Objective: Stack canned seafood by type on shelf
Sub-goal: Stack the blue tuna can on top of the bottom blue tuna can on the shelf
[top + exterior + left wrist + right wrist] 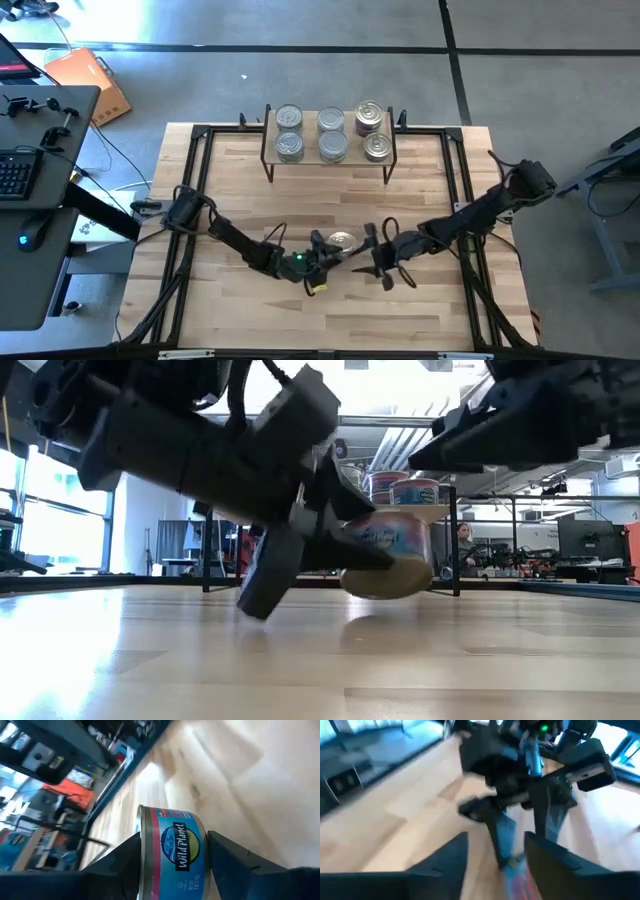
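Note:
My left gripper (328,251) is at the table's middle, shut on a flat round tin (342,240) with a blue "Wild Planet" label (175,851). In the low view the tin (388,555) hangs tilted above the tabletop. My right gripper (381,258) is open just right of the tin and points toward it. Its fingers (455,862) stand wide apart. The shelf (330,158), a light-wood board on black legs, stands at the far edge. Several tins (333,146) rest on it, some stacked. My left gripper pinches the tin between its two fingers (122,857), one at the silver-rimmed end (142,845) and one at the opposite end, so the labelled wall faces the wrist camera. It reaches in roughly level from the table's left. The tin is lifted clear of the table and tilted.
A black metal frame (195,200) runs around the wooden tabletop. Bare wood (330,320) lies near the front edge and between the grippers and the shelf. A desk with a keyboard (15,170) stands off the left side.

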Robot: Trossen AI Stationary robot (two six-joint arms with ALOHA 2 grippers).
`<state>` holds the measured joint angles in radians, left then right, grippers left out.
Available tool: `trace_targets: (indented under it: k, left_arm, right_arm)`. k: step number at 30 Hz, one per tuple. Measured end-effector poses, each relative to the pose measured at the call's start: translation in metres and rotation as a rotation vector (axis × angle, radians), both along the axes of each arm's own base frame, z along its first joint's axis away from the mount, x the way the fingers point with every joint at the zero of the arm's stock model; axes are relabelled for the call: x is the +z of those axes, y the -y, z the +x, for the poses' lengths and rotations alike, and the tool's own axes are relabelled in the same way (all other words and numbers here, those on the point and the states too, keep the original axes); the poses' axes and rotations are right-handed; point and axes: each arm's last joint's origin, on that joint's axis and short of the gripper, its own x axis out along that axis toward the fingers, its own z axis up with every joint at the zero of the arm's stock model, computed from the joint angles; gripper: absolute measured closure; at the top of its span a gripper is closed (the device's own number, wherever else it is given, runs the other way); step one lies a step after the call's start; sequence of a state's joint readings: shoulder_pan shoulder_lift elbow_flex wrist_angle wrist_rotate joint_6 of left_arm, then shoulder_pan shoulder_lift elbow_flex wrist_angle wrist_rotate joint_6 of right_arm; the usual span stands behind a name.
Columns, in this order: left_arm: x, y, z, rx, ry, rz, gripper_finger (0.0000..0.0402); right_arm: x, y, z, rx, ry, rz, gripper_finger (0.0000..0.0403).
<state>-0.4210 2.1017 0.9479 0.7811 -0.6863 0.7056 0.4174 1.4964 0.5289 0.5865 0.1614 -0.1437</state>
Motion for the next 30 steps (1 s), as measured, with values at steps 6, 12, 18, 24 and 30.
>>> trace_targets:
  k: [6,12,18,24,30]
  left_arm:
    - [0.018,-0.011,0.005,-0.017,0.039,-0.159,0.0224]
    - [0.022,-0.021,0.009,-0.03,0.059,-0.245,0.0224]
    - [0.023,-0.023,0.01,-0.026,0.066,-0.263,0.0219]
    - [0.023,-0.022,0.01,-0.025,0.069,-0.271,0.0217]
    - [0.023,-0.02,0.008,0.007,0.067,-0.255,0.0213]
  right_arm:
    - [-0.012,0.002,-0.004,-0.06,-0.057,-0.238,0.0128]
    - [-0.021,0.005,-0.002,-0.132,-0.07,-0.385,0.0105]
    - [-0.031,0.005,0.0,-0.149,-0.091,-0.437,0.0107]
    - [-0.034,0.002,0.006,-0.162,-0.096,-0.419,0.0162]
    - [-0.028,-0.001,0.013,-0.194,-0.114,-0.421,0.0234]
